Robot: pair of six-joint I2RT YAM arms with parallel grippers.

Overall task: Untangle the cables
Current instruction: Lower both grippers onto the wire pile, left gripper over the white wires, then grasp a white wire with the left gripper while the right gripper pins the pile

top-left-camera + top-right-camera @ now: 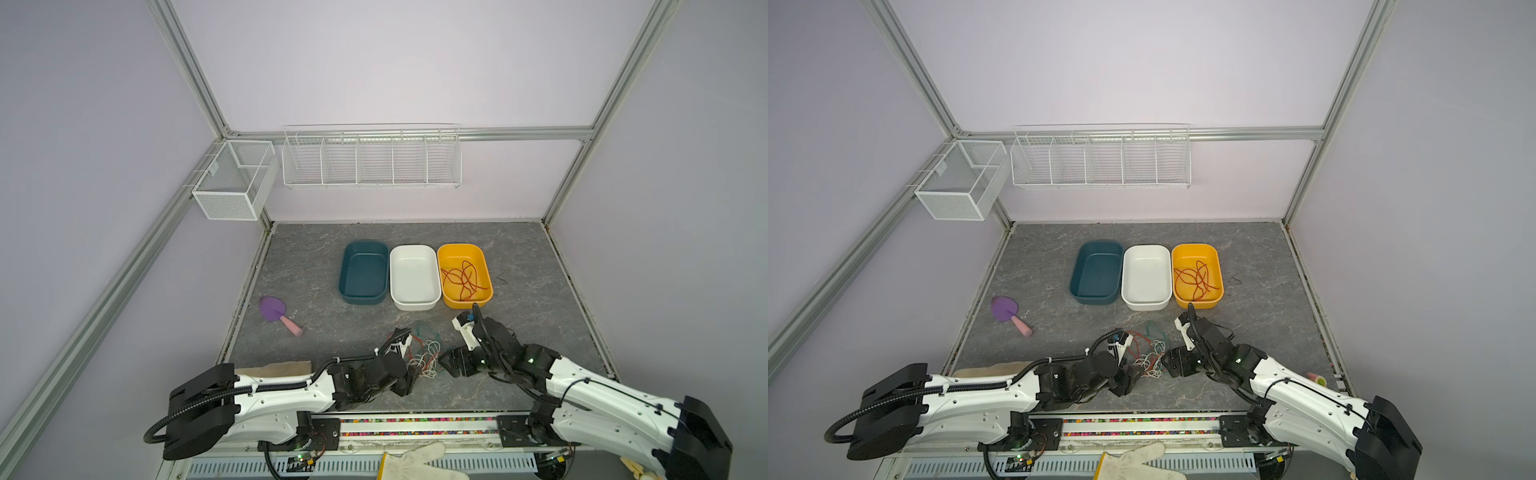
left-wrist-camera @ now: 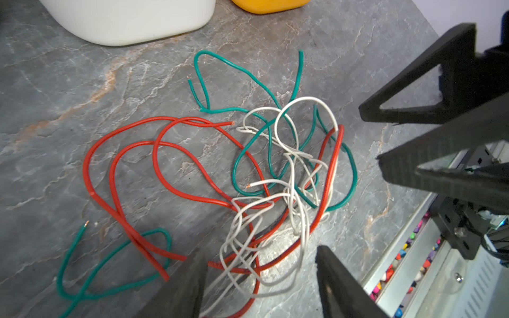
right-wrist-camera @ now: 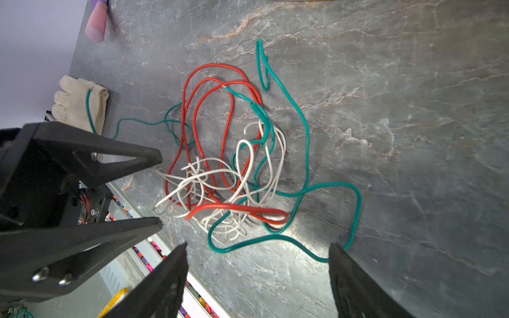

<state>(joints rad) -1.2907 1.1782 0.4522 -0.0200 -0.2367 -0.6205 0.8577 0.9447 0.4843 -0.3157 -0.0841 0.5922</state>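
The cables (image 1: 424, 353) lie as a tangle of red, white and green wires on the grey table near its front edge, seen in both top views (image 1: 1150, 353). My left gripper (image 2: 260, 250) is open, low over the tangle (image 2: 289, 179), with white and red strands lying between its fingers. My right gripper (image 3: 258, 245) is open on the tangle's other side, and a green loop (image 3: 275, 242) runs up to one finger. The two grippers (image 1: 409, 378) (image 1: 451, 361) face each other across the pile. More red cable (image 1: 463, 280) lies coiled in the yellow bin (image 1: 484, 259).
A teal bin (image 1: 344, 270) and a white bin (image 1: 415, 306) stand beside the yellow one behind the tangle. A purple scoop (image 1: 274, 309) lies at the left. A beige glove (image 3: 77, 104) at the table's edge carries one green cable end. Wire baskets (image 1: 370, 158) hang on the back wall.
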